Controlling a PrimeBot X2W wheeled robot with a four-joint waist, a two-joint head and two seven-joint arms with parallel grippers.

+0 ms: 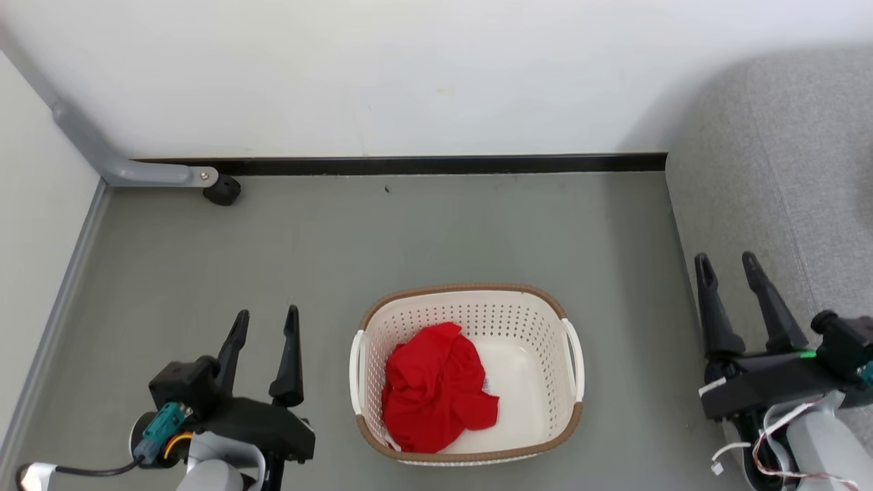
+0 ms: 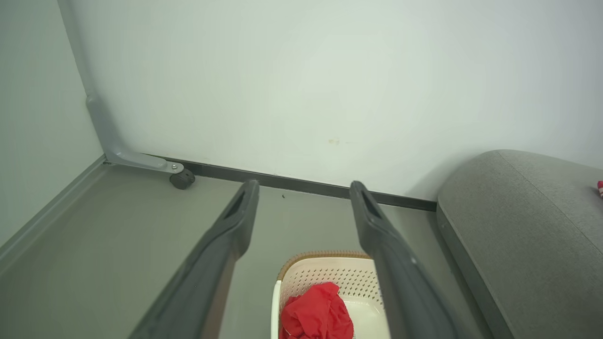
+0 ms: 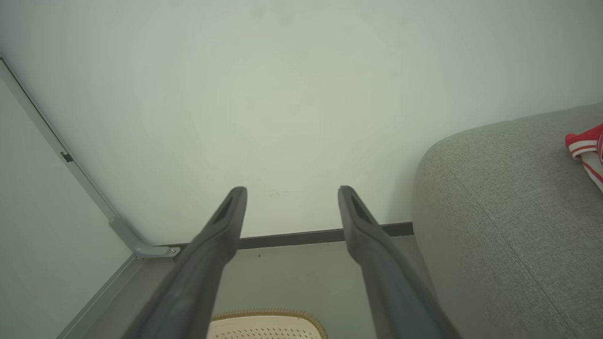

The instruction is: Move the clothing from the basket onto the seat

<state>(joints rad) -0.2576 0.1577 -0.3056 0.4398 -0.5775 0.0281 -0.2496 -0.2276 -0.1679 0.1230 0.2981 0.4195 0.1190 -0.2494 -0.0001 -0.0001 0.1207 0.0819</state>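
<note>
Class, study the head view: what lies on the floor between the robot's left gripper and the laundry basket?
Nothing but bare grey floor separates the left gripper from the basket; the head view shows that stretch plainly.

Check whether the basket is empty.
Not empty: a crumpled red garment lies in the left half of the basket.

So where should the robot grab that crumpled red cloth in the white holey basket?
Probably the raised bunched folds in the middle of the crumpled red cloth, coming straight down from above. The walls of the cream perforated plastic basket block any sideways approach, and the loose heap offers folds to pinch. It lies toward the basket's left side, so the open left gripper looks nearer.
</note>
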